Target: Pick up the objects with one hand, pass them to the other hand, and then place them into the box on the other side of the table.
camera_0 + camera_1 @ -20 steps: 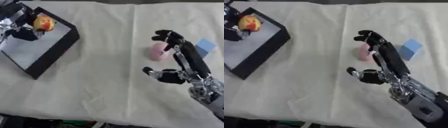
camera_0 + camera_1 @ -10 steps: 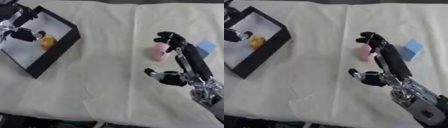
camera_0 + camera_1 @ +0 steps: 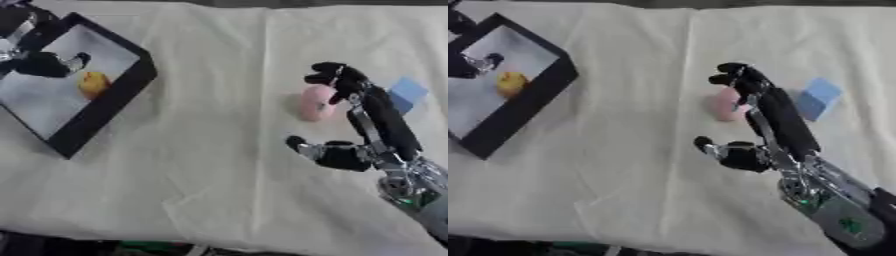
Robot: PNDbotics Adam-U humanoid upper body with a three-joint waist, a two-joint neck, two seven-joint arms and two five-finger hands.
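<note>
Your right hand [image 3: 367, 125] is spread wide over the cloth-covered table [image 3: 219, 165], fingertips curving over the pink object [image 3: 315, 102] and thumb held well apart below it, nothing clasped; the blue block [image 3: 817, 98] sits just beyond, near the right edge, and a broad bare stretch of cloth runs from there to the box [image 3: 114, 100]. The yellow object [image 3: 94, 84] lies in that black-walled box at the upper left. Your left hand [image 3: 48, 64] is above it, cut off by the frame, so you cannot tell how its fingers stand.
</note>
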